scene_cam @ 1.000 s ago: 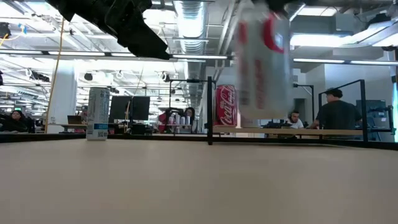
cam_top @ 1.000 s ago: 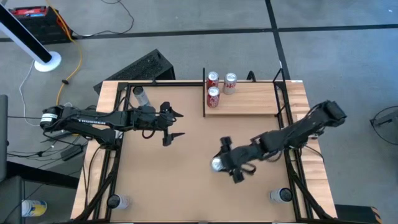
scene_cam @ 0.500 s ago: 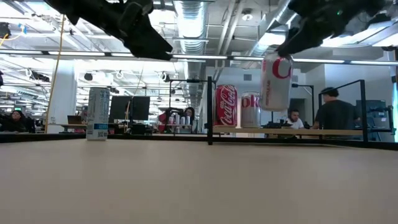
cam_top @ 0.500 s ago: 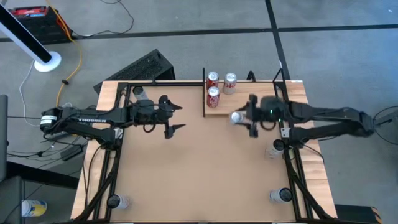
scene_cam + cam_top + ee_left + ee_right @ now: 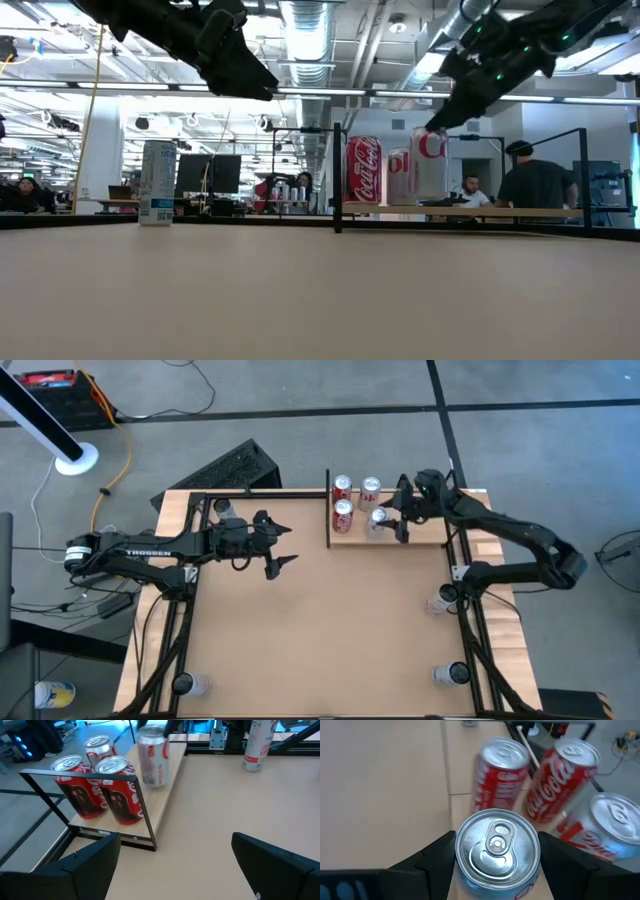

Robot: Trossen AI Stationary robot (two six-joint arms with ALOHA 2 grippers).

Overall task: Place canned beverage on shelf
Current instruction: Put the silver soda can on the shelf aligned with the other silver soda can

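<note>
We find the right hand (image 5: 388,523) clamped on a silver can (image 5: 379,518) over the shelf (image 5: 420,520), beside three cans (image 5: 343,510). The left hand (image 5: 281,545) hangs wide open and empty above the counter (image 5: 320,630).

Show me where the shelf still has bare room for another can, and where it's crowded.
The shelf is bare from the held silver can to its right end rail. Its left end, by the black bar, is crowded: two red cans and a Diet Coke can cluster there, with the right gripper holding the silver can beside them. The left gripper hovers open over the table.
</note>
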